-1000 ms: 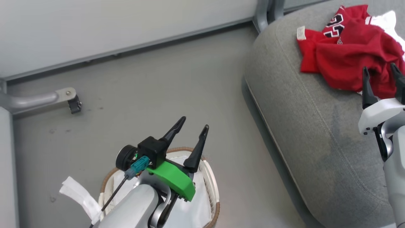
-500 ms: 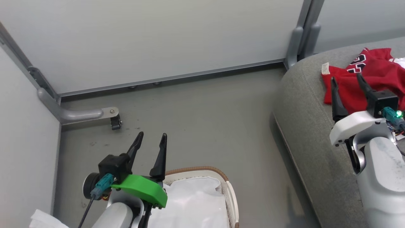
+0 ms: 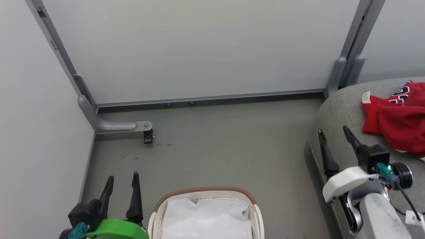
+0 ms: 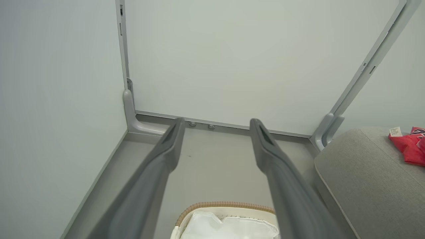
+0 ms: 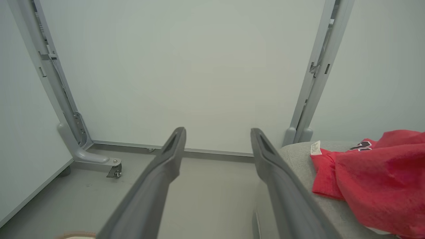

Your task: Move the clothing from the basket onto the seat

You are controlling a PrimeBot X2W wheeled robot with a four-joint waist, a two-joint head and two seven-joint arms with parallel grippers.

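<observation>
Head view: my left gripper (image 3: 123,176) and right gripper (image 3: 333,130) both stand spread and empty. The clothing (image 3: 398,122) lies on the seat (image 3: 338,109), well apart from the basket (image 3: 206,191).
Left wrist view: the basket rim shows between my fingers (image 4: 156,172).
Right wrist view: the white tag (image 5: 315,147) has print too small to read, and the dark numerals (image 5: 362,145) are half-folded.

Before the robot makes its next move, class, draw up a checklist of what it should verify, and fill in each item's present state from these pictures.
1. Left gripper, fingers apart with nothing between them: ok.
2. Right gripper, fingers apart with nothing between them: ok.
3. Clothing lying on the seat: ok.
4. Whole of the clothing resting on the seat: cannot tell; the red fabric runs off the head view's right edge.
5. Basket free of red clothing: cannot tell; the white liner shows no red on it, but the basket's near end is cut off by the picture's bottom edge.
</observation>
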